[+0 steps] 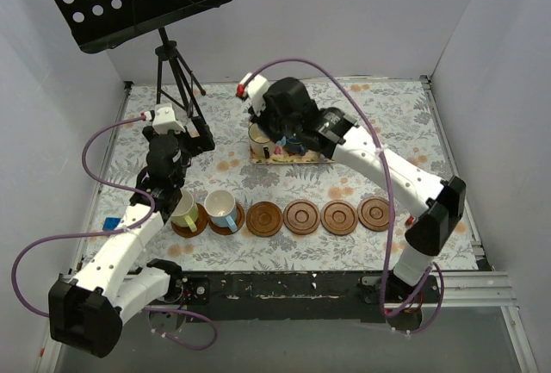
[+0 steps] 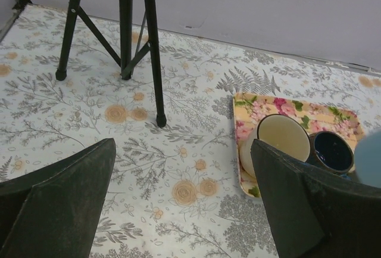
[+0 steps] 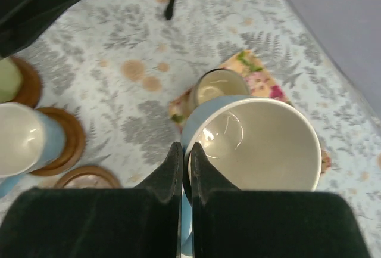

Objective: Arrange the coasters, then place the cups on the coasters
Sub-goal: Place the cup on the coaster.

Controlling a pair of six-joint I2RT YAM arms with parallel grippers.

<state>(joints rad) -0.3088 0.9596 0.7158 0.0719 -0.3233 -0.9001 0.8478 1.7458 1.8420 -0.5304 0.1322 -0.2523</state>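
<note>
Right wrist: right gripper [image 3: 186, 149] clamped rim of light blue mug [image 3: 262, 145]; left gripper [image 2: 181, 151] gaped empty. Level carry, centring on bare coaster [image 1: 264, 218] needed.

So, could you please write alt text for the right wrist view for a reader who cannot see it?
The right pincer is shut on the rim of a light blue mug, above a floral tray holding a cream mug. At left, another blue mug and a pale green mug sit on wooden coasters beside a bare coaster.
</note>
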